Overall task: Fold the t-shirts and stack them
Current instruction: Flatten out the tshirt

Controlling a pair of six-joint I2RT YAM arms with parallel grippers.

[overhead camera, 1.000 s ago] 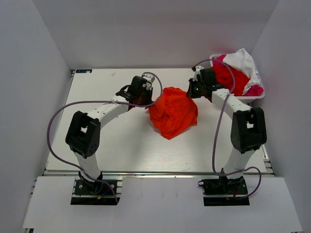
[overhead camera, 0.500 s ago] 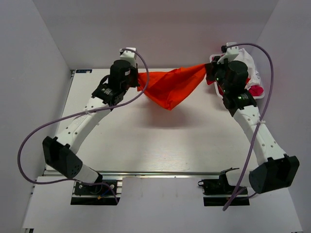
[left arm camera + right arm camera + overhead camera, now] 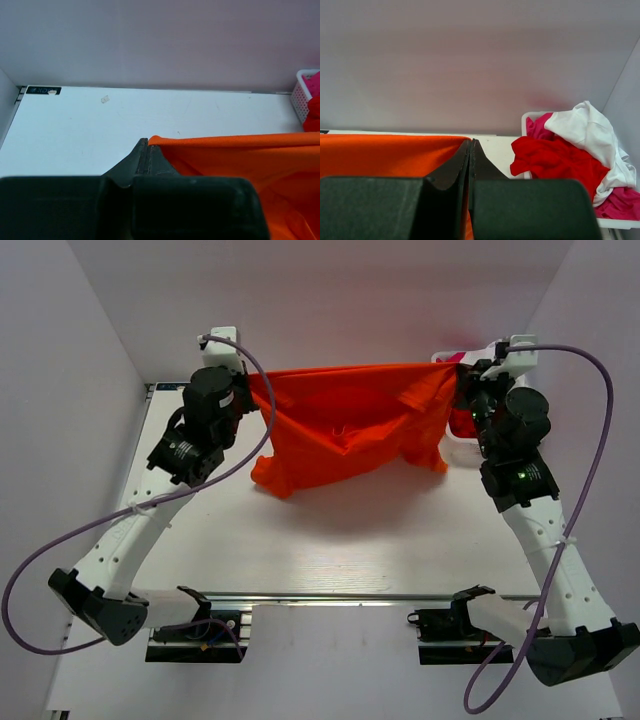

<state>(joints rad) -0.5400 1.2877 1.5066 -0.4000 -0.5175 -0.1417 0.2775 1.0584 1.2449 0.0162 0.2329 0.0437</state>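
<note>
The bright orange t-shirt hangs spread out in the air between both arms, above the far half of the table. Its top edge is stretched taut from side to side, and its lower part sags in folds. My left gripper is shut on the shirt's upper left corner; in the left wrist view the orange cloth runs off to the right from the closed tips. My right gripper is shut on the upper right corner, with the orange cloth to its left. Red, white and magenta-pink t-shirts lie heaped at the back right.
The heap sits in a white basket at the table's far right corner, just behind my right gripper. The white table lies under the hanging shirt. Pale walls enclose the back and both sides.
Both arms have risen and moved apart toward the back corners. The orange shirt went from a crumpled lump on the table to a wide hanging sheet held by its two top corners.
</note>
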